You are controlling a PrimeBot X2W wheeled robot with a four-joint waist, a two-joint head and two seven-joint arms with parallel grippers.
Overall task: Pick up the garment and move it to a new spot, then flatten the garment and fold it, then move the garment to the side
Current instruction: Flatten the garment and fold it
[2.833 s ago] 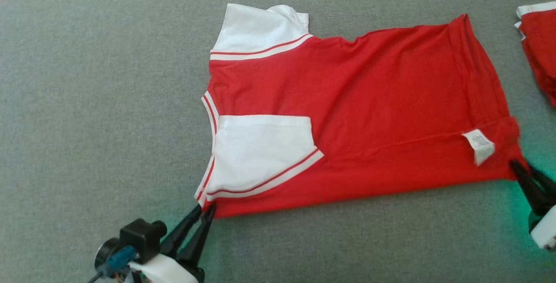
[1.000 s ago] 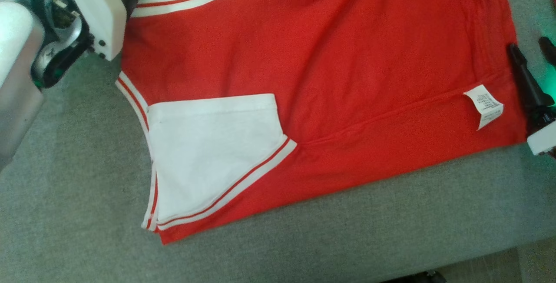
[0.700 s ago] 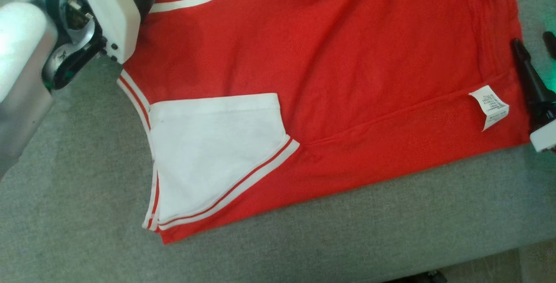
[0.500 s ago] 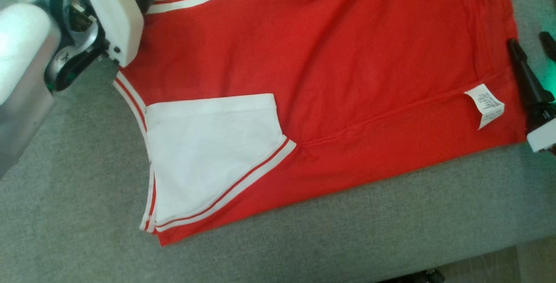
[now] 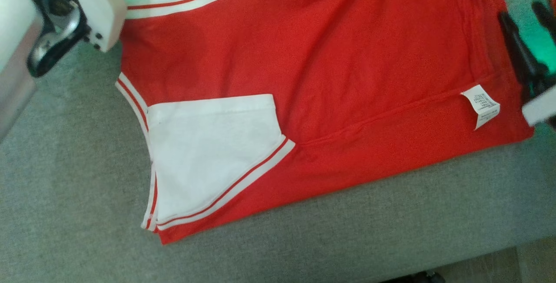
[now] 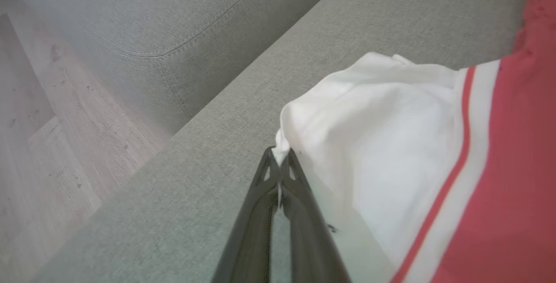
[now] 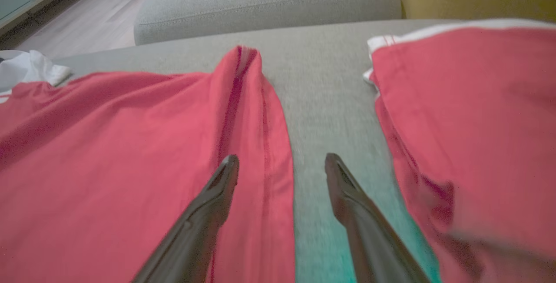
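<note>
The garment is a red shirt with white, red-striped sleeves, lying spread on the grey sofa seat. Its near sleeve lies flat. In the left wrist view my left gripper is shut on the corner of the far white sleeve, low over the cushion. My left wrist housing sits at the head view's top left. My right gripper stands open at the garment's right hem. One finger is over the red hem fold, the other over bare cushion.
A second red garment lies on the seat just right of my right gripper. A white care label sticks up near the hem. The sofa's front edge runs along the bottom right, with wooden floor beyond the cushions.
My left gripper has closed on the far white sleeve's corner. My right gripper, still open, has shifted farther up along the hem.
</note>
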